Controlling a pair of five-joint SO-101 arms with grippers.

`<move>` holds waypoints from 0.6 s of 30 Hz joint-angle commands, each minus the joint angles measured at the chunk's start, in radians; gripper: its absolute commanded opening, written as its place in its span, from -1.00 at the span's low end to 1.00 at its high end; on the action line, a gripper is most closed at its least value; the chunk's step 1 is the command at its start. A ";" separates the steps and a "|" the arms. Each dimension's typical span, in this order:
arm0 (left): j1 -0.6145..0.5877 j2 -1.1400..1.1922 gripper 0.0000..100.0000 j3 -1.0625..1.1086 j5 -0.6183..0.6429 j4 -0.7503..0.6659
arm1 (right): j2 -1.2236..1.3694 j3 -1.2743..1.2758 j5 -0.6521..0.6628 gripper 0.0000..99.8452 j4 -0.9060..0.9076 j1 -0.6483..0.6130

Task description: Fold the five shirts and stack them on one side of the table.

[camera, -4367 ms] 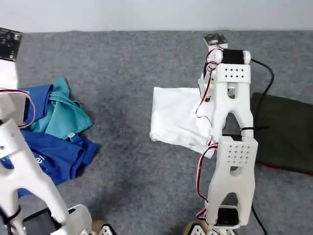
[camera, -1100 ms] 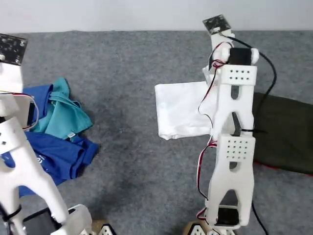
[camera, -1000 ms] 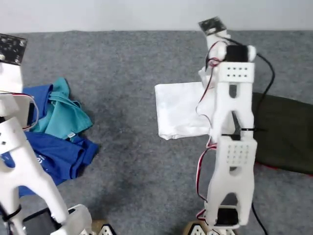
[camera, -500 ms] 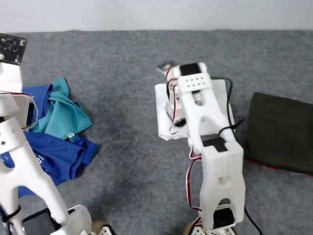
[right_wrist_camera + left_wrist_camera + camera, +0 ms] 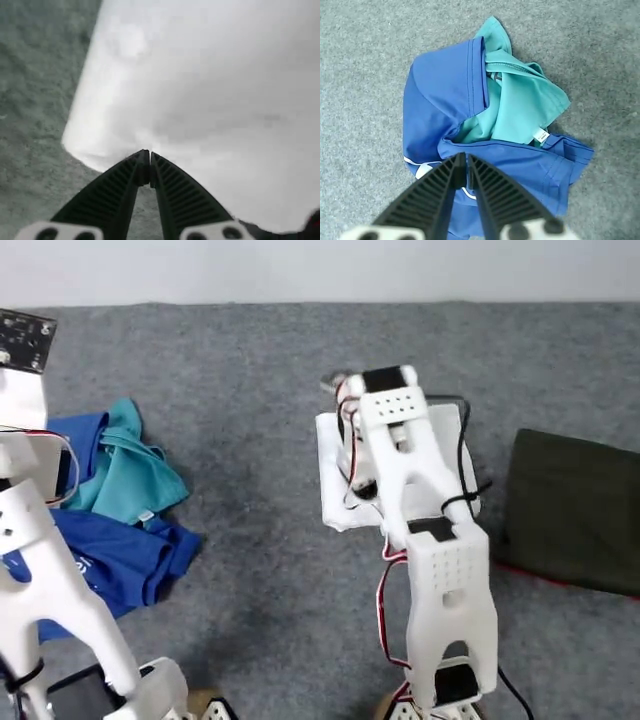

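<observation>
So the desk [image 5: 230, 370] is covered in a grey carpet-like felt, and a pale wall runs along the far edge. From the high view, the white shirt [image 5: 333, 465] lies flat about mid-desk with the right arm [image 5: 440, 580] stretched over it. A folded dark shirt [image 5: 570, 510] sits just beside it on the right, not touching, running off the picture's edge, with a strip of red [image 5: 540, 575] poking out under its near side. Over on the left is a crumpled pile of blue fabric [image 5: 120, 550] (can't tell if it's one shirt or two) with a teal shirt [image 5: 130, 470] on it, partly behind the left arm [image 5: 40, 570]. The left wrist view gets closer: the teal one is tucked between blue folds, with a small white tag [image 5: 540, 135] showing, and the left gripper [image 5: 462, 159] hangs over the blue with its fingers pressed together. The right wrist view has the right gripper [image 5: 145, 155], fingers also pressed together, tips right at the white shirt's edge near a corner. I can't tell if they touch the cloth. A wide stretch of grey lies between the pile and the white shirt, plus a band along the far side.
</observation>
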 commanded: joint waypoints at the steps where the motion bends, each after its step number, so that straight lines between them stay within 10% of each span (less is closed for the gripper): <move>1: -0.005 -0.035 -0.97 -0.005 -0.003 0.017 | -0.147 -0.051 0.002 -0.98 0.041 0.039; 18: -0.005 -0.035 -0.97 -0.008 -0.003 0.017 | 0.012 0.114 0.086 -0.98 -0.096 0.320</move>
